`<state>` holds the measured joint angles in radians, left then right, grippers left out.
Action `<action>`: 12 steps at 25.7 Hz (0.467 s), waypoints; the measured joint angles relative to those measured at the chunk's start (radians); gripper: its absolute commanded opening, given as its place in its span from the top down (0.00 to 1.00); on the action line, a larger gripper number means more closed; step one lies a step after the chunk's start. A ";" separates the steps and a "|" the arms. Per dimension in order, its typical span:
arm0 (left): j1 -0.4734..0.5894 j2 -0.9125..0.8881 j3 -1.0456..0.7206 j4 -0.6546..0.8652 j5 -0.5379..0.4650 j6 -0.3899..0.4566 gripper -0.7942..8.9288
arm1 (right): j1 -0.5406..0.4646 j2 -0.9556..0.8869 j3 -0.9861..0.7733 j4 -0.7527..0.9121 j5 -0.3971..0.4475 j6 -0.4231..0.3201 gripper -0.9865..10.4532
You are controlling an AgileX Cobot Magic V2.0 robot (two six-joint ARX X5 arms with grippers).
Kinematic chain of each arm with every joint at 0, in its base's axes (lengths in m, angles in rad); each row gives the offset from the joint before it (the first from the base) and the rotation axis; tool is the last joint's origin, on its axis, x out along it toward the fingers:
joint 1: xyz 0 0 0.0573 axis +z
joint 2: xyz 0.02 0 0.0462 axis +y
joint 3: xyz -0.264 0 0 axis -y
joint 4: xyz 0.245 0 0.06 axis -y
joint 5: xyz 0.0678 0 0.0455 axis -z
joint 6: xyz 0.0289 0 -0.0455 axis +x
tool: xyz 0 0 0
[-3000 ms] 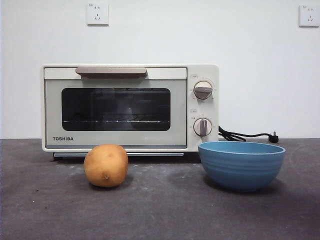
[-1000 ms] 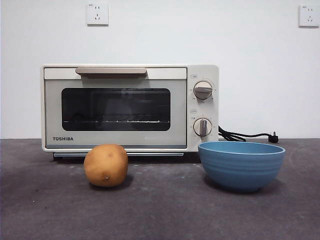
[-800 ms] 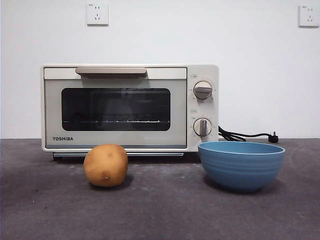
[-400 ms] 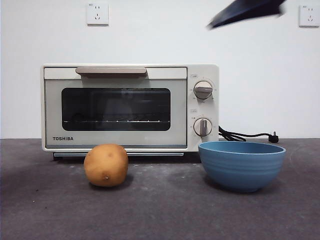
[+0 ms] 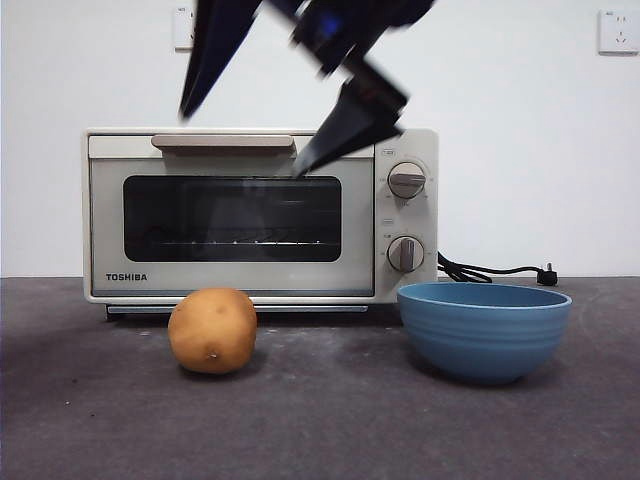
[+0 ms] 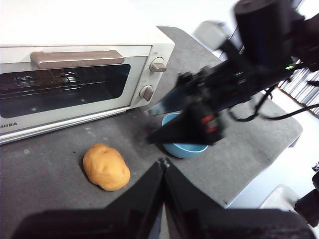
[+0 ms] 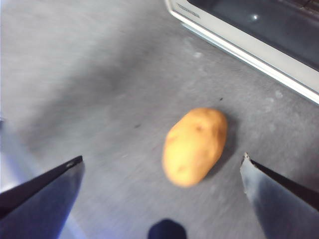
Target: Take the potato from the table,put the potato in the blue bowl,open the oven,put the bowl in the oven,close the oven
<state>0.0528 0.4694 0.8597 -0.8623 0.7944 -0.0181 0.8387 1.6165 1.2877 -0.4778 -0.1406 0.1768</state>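
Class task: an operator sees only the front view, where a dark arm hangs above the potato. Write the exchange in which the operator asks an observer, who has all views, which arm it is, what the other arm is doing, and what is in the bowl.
Operator: Which arm is above the roundish tan-orange potato?
Observer: The right gripper. Its wrist view looks down on the potato, framed by wide-open fingers.
Operator: And the left gripper?
Observer: The left gripper holds nothing, its fingers shut, back from the potato.
Operator: Anything inside the round medium-blue bowl?
Observer: The right arm hides part of it; the inside that shows is empty.
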 measured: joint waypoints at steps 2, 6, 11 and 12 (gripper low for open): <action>-0.010 0.000 0.000 0.000 0.000 0.000 0.93 | 0.006 0.089 0.035 0.010 0.033 0.000 0.39; -0.031 0.000 0.000 -0.001 0.000 0.000 0.93 | 0.010 0.227 0.044 0.068 0.071 0.015 0.39; -0.043 0.000 0.000 -0.001 -0.003 0.000 0.93 | 0.011 0.325 0.044 0.128 0.090 0.027 0.39; -0.044 0.000 0.000 -0.001 -0.003 0.000 0.93 | 0.011 0.333 0.044 0.134 0.090 0.031 0.39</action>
<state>0.0090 0.4694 0.8597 -0.8635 0.7918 -0.0181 0.8497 1.9499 1.3319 -0.3439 -0.0502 0.2073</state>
